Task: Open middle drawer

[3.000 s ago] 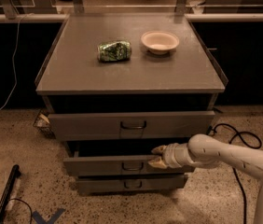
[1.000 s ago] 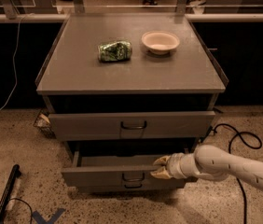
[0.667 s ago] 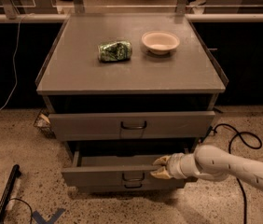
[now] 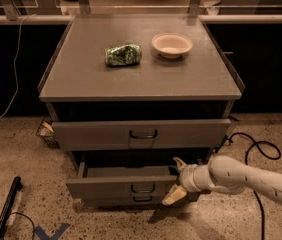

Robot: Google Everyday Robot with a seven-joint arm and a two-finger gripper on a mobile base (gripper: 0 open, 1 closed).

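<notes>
The middle drawer (image 4: 111,186) is the second of three grey drawers and stands pulled out a good way, its plain interior showing behind the flat front. Its small loop handle (image 4: 141,188) is at the centre. My gripper (image 4: 176,180) is at the right end of that drawer's front, reaching in from the right on a white arm. Its fingers are spread apart: one fingertip (image 4: 178,162) above the front's top edge, the other (image 4: 173,196) low in front of it. It holds nothing.
The top drawer (image 4: 96,134) stands slightly out above; the bottom drawer (image 4: 106,201) is shut. A crumpled green can (image 4: 123,54) and a white bowl (image 4: 171,44) sit on the cabinet top. A black cable (image 4: 253,146) lies on the floor right, a black rod (image 4: 8,206) left.
The middle drawer has slid out toward the camera with my gripper at its front. In the last moment the fingers have spread apart and let go of the front edge.
</notes>
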